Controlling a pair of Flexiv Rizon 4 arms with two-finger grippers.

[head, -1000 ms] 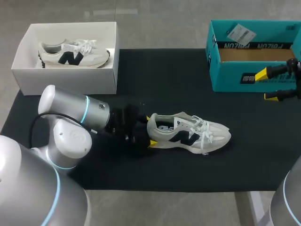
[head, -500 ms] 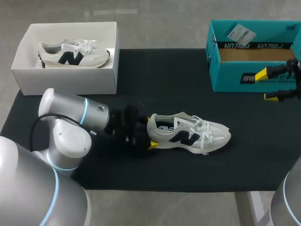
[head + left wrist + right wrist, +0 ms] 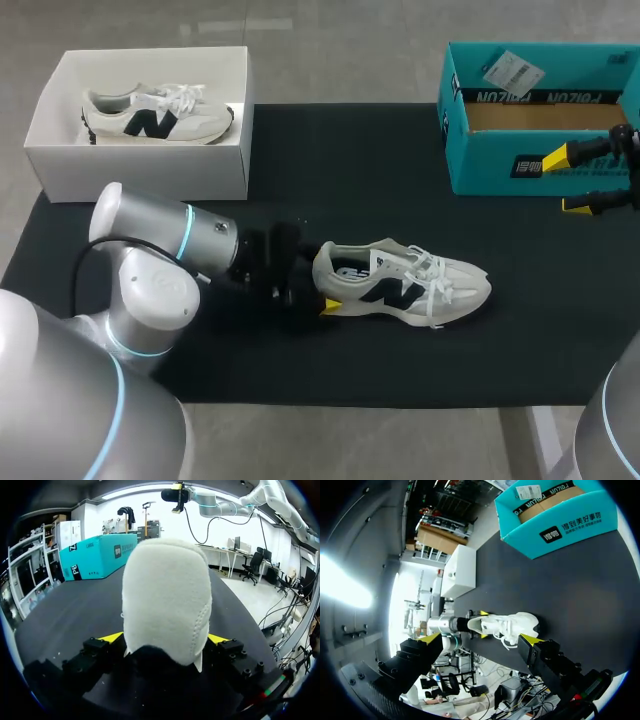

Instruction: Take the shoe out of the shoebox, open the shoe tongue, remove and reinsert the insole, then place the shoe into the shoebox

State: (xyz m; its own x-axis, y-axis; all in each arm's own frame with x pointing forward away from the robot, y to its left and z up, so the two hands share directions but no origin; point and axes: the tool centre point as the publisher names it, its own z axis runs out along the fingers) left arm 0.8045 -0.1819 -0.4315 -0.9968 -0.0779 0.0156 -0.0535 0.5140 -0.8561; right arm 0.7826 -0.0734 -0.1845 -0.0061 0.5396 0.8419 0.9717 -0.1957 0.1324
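In the head view I see only one yellow fingertip (image 3: pixel 329 305) of the left jaws, at the heel of the shoe (image 3: pixel 400 283); the other one is hidden behind that heel. In the left wrist view the heel (image 3: pixel 167 600) fills almost everything ahead, so the toe, the laces and the tongue do not show there. From above I can see that the insole is inside the opening. The left arm (image 3: pixel 190 242) lies low over the black counter (image 3: pixel 350 170), behind the shoe's heel. Its jaws are clamped on that heel, one finger on each side. The shoe stands on its sole on the counter, outside both boxes. The right arm is cut off by the edge of the head view. Its fingers (image 3: pixel 555 158) show, beyond the shoe's toe and just in front of the teal box (image 3: pixel 480 165), with the jaws apart and nothing between them. The white shoebox (image 3: pixel 140 165), beyond the shoe's heel, holds a second shoe (image 3: pixel 155 112).
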